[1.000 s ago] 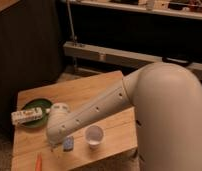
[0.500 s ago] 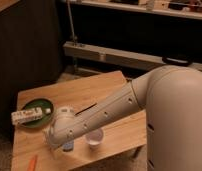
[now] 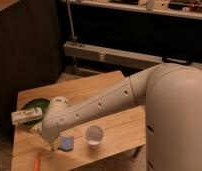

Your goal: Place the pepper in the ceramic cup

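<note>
On the left of the wooden counter [image 3: 109, 85], up and behind the fingers, a green plate [image 3: 39, 104] carries a white carton-like box [image 3: 27, 116]. The pepper [image 3: 37, 162] lies flat on the counter near its front edge, just below and left of the fingers, with nothing touching it.

The gripper [image 3: 53, 146] hangs low at the end of the white arm [image 3: 101, 102], fingers spread wide and holding nothing. The step in hand looks like a move up and away from the pepper.

To pick it up well, the fingers should drop a little forward and left, straddle the pepper across its narrow width near the thicker end, and close only once both sides are bracketed. It is slender and likely to roll or pivot if 1 finger meets it first.

The blue sponge [image 3: 67, 144] sits just right of the fingers, close enough to be nudged, so approach from above, not sideways. Further right stands the white ceramic cup [image 3: 94, 135], upright and empty. Lift the pepper above the sponge before crossing to it, then lower the tip into the cup's mouth.
</note>
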Robot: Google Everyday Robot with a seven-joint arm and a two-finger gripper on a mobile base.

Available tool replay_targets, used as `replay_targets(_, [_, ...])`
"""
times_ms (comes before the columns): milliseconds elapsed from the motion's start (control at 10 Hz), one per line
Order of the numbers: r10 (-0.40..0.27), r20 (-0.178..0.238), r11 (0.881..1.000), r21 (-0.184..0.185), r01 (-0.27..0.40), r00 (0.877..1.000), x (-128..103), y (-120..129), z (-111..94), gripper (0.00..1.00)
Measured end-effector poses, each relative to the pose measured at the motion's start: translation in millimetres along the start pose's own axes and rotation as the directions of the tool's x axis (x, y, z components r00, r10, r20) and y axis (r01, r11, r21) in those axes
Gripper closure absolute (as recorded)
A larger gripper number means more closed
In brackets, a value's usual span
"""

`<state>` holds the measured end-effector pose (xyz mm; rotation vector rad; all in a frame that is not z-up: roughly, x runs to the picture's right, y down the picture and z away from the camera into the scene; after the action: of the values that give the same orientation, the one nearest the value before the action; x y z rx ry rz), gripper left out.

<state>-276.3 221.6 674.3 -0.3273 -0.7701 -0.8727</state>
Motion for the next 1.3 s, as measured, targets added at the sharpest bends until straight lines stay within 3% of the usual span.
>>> replay_targets(200, [-0.085,0.026,0.996,-0.034,0.086,0.996,-8.1,-14.1,3.1,0.20])
replay_targets(500, [-0.112,0.050,0.987,-0.110,0.117,0.992,-21.5,-13.7,28.0,0.20])
replay_targets(800, [-0.111,0.046,0.986,-0.116,0.116,0.993,-20.1,-12.9,29.4,0.20])
replay_targets(1000, [-0.116,0.045,0.988,-0.100,0.120,0.992,-19.6,-13.5,27.3,0.20])
replay_targets(1100, [-0.154,0.044,0.985,-0.071,0.156,0.987,-21.4,-17.3,25.8,0.20])
replay_targets(1200, [-0.241,0.037,0.969,-0.047,0.242,0.970,-22.2,-22.4,25.2,0.20])
replay_targets(1300, [-0.349,0.030,0.936,-0.039,0.350,0.937,-25.6,-28.2,26.4,0.20])
